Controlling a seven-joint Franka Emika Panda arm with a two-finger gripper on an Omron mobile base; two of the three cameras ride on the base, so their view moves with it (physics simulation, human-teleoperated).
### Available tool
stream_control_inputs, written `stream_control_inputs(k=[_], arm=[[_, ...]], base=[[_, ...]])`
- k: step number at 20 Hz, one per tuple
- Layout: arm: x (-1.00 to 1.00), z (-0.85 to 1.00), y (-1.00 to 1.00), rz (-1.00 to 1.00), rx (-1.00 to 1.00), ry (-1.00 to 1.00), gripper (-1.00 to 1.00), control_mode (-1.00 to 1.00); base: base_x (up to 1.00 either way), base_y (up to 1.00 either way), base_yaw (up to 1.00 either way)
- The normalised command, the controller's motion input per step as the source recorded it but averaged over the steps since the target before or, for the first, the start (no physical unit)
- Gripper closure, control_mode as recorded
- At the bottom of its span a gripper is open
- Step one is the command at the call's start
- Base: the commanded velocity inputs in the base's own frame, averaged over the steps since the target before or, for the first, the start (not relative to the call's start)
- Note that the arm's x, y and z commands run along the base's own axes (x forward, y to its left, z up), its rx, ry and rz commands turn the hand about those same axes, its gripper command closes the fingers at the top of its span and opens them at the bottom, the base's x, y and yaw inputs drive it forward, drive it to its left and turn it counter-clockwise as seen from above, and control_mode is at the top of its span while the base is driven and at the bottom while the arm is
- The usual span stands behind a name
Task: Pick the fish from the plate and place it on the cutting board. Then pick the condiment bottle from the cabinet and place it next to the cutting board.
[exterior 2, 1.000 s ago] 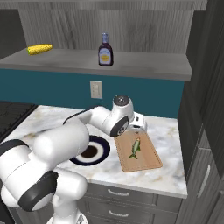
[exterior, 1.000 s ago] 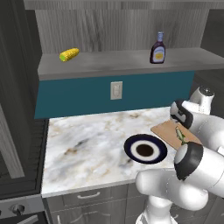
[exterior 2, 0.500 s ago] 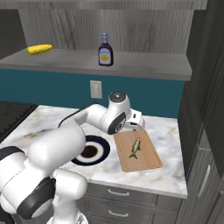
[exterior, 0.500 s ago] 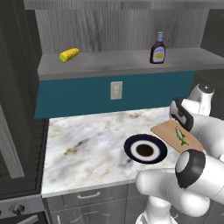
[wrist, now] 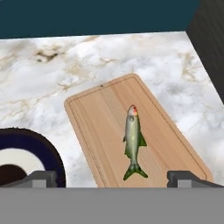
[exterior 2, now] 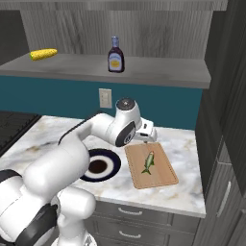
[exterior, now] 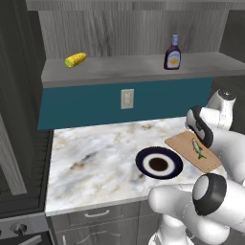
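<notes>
The white arm reaches forward and bends over the right end of the marble bench (exterior: 95, 158), its hand held above the near-left part of the cutting board (exterior 2: 151, 165). The gripper (wrist: 111, 177) is released, its two dark fingertips spread wide with nothing between them, hanging over the board clear of the wood. The fish (wrist: 132, 142) lies flat near the middle of the cutting board, lengthwise along it, head toward the teal wall strip (exterior: 158, 98) and tail toward the gripper. Just left of the board sits the plate (exterior 2: 100, 165), with nothing on its dark brown centre; its navy rim lies close beside the board's edge. Up in the cabinet (exterior 2: 158, 77) the condiment bottle (exterior 2: 115, 55) stands upright on the grey shelf, pale cap on top; its orange-yellow label carries marks too small to read. A yellow corn cob (exterior: 76, 60) lies on its side well apart toward the shelf's left end. A white wall outlet (exterior: 127, 98) is set in the teal strip.
</notes>
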Motion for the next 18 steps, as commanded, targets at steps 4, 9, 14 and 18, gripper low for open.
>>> stream_control_inputs(k=[4,9,14,18], arm=[[-0.14,0.14,0.09,-0.04,0.02,0.0,-1.0,-1.0],[-0.14,0.16,0.1,-0.06,0.07,0.0,-1.0,-1.0],[-0.13,0.13,0.11,-0.07,0.09,0.0,-1.0,-1.0],[-0.12,0.09,0.08,-0.07,0.13,0.0,-1.0,-1.0]], base=[[0.0,0.0,0.0],[0.0,0.0,0.0],[0.0,0.0,0.0],[0.0,0.0,0.0]])
